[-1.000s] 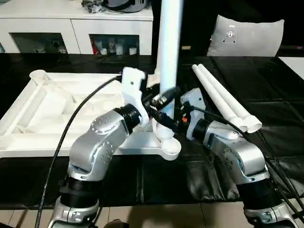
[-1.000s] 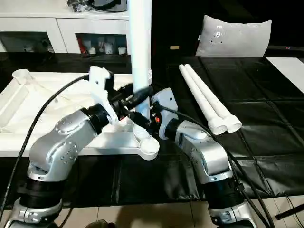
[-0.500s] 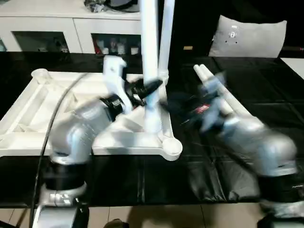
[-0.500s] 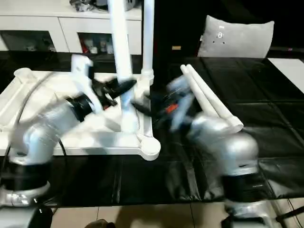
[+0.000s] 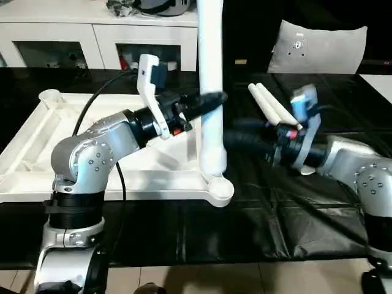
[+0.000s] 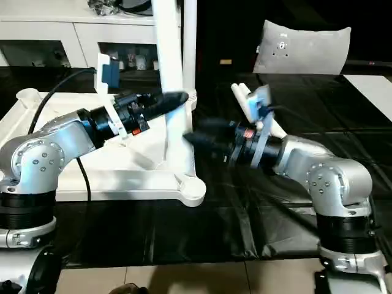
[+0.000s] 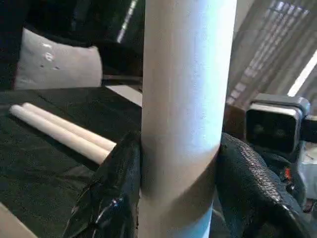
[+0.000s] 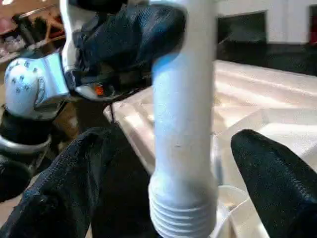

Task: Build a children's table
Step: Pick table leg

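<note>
The white tabletop (image 5: pixel 37 147) lies upside down on the black table, ribs up. My left gripper (image 5: pixel 211 99) is shut on a white leg (image 5: pixel 211 73) and holds it upright. The leg's threaded end (image 8: pixel 183 218) hangs just over the near right corner socket (image 5: pixel 220 190). In the left wrist view the leg (image 7: pixel 181 99) sits between both black fingers (image 7: pixel 114 188). My right gripper (image 6: pixel 205 131) is open just right of the leg, not touching it. A second leg (image 6: pixel 190 49) stands upright behind. Two more legs (image 5: pixel 272 107) lie on the table to the right.
A white cabinet (image 5: pixel 92 30) with glass doors runs along the back. A grey cushion-like panel (image 5: pixel 318 46) leans at the back right. A white sheet (image 5: pixel 380 82) shows at the right edge. The black cover (image 5: pixel 202 233) reaches the table's front edge.
My right gripper has let go of the leg, opened and drawn back to the right. My left gripper keeps its hold, and its arm has swung out to the left.
</note>
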`<state>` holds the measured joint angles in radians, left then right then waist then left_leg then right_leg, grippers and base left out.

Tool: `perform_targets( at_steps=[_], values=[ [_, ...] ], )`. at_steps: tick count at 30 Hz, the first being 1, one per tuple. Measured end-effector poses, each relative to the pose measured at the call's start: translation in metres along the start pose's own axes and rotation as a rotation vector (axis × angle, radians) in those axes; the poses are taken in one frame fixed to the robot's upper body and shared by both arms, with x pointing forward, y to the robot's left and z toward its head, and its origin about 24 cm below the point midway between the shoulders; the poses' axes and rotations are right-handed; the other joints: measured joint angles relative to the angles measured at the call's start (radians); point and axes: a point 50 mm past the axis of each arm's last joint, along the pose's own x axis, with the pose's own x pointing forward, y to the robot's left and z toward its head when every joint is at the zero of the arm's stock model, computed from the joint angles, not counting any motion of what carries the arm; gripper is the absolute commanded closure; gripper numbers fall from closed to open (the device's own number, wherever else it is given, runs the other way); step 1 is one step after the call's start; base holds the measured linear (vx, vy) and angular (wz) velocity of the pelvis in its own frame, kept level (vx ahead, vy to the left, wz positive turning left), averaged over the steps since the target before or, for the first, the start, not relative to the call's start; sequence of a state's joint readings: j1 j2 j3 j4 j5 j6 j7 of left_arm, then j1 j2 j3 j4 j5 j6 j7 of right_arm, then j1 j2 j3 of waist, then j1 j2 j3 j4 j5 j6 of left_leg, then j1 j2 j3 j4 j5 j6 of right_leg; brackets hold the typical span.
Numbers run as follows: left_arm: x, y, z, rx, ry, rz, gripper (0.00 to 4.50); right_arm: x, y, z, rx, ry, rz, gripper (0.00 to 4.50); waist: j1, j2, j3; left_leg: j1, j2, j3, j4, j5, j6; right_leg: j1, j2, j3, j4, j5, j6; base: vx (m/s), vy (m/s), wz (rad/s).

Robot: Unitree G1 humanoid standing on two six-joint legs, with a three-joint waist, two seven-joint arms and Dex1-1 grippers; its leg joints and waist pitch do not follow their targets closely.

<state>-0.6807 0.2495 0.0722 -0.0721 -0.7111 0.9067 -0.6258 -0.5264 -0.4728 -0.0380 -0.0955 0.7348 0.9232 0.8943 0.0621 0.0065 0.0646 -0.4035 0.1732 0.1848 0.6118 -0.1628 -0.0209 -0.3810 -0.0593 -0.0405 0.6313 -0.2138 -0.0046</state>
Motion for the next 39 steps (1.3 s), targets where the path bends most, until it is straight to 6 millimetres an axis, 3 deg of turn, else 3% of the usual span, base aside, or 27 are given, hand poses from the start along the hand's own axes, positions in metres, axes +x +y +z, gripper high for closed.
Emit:
perform_targets(
  at_steps=[12,13,35,39],
  values=[
    [0.010,-0.010,0.000,0.101,0.078,-0.077,2.62,0.015,-0.008,-0.011,-0.014,0.058,-0.022,0.28,0.001,0.000,0.000,0.000,0.000,0.000,0.000,0.000,0.000,0.000,0.000,0.000,0.000,0.000,0.000,0.000,0.000,0.00],
    [0.011,-0.011,0.000,0.107,0.078,-0.080,2.62,0.016,-0.008,-0.011,-0.016,0.058,-0.020,0.57,0.002,0.000,0.000,0.000,0.000,0.000,0.000,0.000,0.000,0.000,0.000,0.000,0.000,0.000,0.000,0.000,0.000,0.00],
    [0.019,-0.018,-0.002,0.154,0.097,-0.136,2.62,0.025,-0.007,-0.020,-0.002,0.078,0.028,2.30,0.001,0.000,0.000,0.000,0.000,0.000,0.000,0.000,0.000,0.000,0.000,0.000,0.000,0.000,0.000,0.000,0.000,0.00],
    [0.019,-0.018,-0.002,0.159,0.102,-0.139,2.63,0.025,-0.007,-0.020,-0.002,0.079,0.037,2.45,0.001,0.000,0.000,0.000,0.000,0.000,0.000,0.000,0.000,0.000,0.000,0.000,0.000,0.000,0.000,0.000,0.000,0.00]
  ],
)
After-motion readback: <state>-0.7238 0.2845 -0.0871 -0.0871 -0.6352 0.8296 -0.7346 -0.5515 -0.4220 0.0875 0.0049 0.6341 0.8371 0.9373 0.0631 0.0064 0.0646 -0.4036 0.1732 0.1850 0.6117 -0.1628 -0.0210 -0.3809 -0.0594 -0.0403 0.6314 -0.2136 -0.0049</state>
